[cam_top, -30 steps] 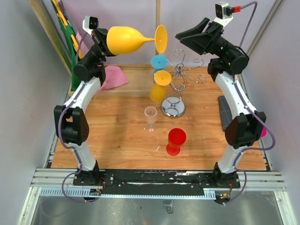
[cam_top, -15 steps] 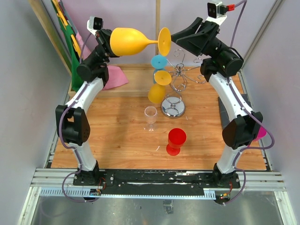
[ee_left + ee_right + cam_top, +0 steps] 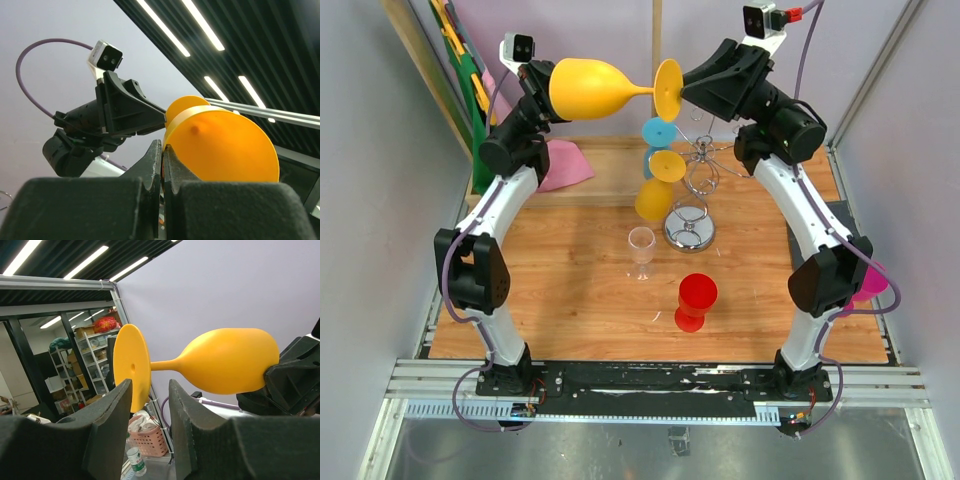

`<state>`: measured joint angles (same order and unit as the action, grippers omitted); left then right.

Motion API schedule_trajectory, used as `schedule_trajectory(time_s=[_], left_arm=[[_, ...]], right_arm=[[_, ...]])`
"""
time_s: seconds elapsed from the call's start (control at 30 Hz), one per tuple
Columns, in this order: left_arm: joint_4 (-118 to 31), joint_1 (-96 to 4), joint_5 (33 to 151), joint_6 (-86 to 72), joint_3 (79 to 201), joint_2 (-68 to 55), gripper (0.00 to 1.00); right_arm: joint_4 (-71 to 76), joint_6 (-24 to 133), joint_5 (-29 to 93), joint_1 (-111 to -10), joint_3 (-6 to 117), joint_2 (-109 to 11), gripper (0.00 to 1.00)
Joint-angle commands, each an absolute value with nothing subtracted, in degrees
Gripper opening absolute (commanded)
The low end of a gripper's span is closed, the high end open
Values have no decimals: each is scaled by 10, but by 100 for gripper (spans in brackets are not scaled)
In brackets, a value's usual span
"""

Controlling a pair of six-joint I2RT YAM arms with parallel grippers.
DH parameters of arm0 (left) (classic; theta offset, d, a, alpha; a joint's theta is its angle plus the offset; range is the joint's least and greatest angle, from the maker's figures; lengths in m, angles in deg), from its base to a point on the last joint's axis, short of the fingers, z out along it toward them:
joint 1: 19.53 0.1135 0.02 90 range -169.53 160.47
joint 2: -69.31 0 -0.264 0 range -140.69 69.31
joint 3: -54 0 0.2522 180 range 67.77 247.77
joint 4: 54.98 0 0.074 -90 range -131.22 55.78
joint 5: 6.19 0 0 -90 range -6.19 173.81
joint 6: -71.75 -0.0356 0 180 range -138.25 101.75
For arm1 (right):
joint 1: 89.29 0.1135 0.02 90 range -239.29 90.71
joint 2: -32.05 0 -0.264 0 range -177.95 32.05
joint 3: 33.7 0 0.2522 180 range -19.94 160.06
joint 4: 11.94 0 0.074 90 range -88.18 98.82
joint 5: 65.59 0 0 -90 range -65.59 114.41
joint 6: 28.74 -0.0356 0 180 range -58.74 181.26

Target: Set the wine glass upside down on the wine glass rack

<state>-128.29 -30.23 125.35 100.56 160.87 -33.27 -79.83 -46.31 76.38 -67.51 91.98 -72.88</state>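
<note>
High over the table (image 3: 550, 290), the yellow wine glass (image 3: 590, 88) lies sideways, stem running L-to-R. L gripper (image 3: 546, 88) pinches the bowl rim; the foot faces R gripper (image 3: 687, 86), jaws part-spread right beside it. R arm's nearer. Rack (image 3: 700, 165) sits below.

Your overhead view looks down from above and behind both bases. Each wrist view sits just behind its tool, aimed upward. Left gripper (image 3: 161, 152) and right gripper (image 3: 150, 390) views share the yellow wine glass (image 3: 225, 360), close ahead, seen from opposite ends.
</note>
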Motion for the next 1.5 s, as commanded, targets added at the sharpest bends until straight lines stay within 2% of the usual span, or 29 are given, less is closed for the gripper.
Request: schedule_trajectory(time_s=[0.0,0.23,0.33,0.47,0.57,0.67,0.8,0.9,1.23,1.47], left_arm=[[-1434,-307,1242,1123,1606,-312,0],[-1434,-307,1242,1123,1601,-313,0],[-1434,-307,1242,1124,1600,-312,0],[-1434,-307,1242,1124,1599,-312,0],[-1434,-307,1242,1122,1598,-311,1],[-1434,-307,1241,1124,1595,-313,14],[-1435,-306,1242,1122,1590,-315,45],[-1435,-304,1244,1118,1592,-317,57],[-1438,-271,1246,1118,1570,-316,63],[-1439,-257,1248,1117,1551,-315,62]], right_arm=[[-809,-462,762,-663,933,-727,35],[-805,-460,763,-660,937,-726,28],[-806,-460,761,-659,935,-726,20],[-803,-456,760,-659,932,-723,2],[-802,-452,761,-659,930,-721,1],[-805,-452,760,-659,930,-719,1],[-806,-451,757,-660,932,-719,1],[-811,-455,754,-664,933,-720,1],[-838,-466,733,-720,913,-702,1],[-854,-472,711,-796,877,-678,1]])
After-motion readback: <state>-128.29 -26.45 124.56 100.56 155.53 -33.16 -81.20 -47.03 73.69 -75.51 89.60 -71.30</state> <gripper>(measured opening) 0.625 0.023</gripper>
